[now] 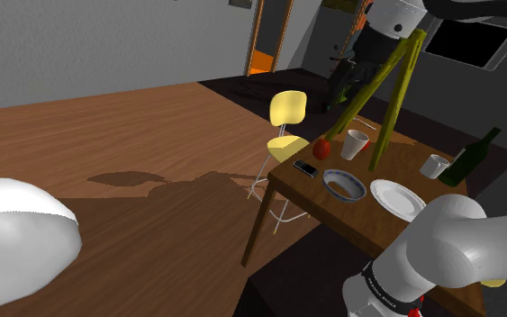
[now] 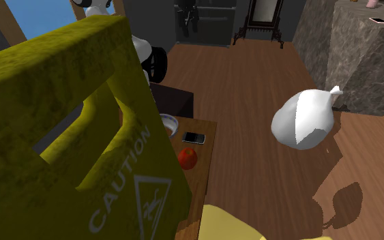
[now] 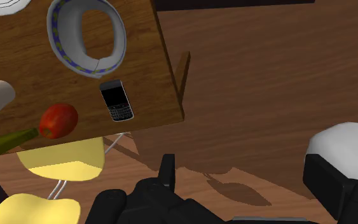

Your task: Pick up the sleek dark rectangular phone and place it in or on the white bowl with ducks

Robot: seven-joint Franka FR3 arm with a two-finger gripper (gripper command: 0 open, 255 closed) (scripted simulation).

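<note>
Nearest the second exterior camera stands a yellow caution sign (image 2: 81, 136), its legs planted on the wooden table (image 1: 332, 212). The dark rectangular phone (image 3: 116, 100) lies flat on that table, close to the edge by the corner. It is just beside the white bowl (image 3: 87, 28) with the blue-patterned rim but does not touch it. No ducks can be made out on the bowl. A red apple (image 3: 59, 120) rests near the phone, against one leg of the sign, and a yellow chair (image 1: 287, 126) sits just off that end of the table. The gripper (image 3: 165, 191) hangs high and well apart from the phone, over the wooden floor (image 3: 266, 76); whether it is open or closed cannot be told.

Judged risks:
- The phone is thin and flat, so a shallow grasp may slip.
- A sideways nudge could push it over the nearby edge.
- The descent passes close to the sign's legs.
- The apple could roll if it is bumped.
- The bowl's rim could catch the gripper.
</note>
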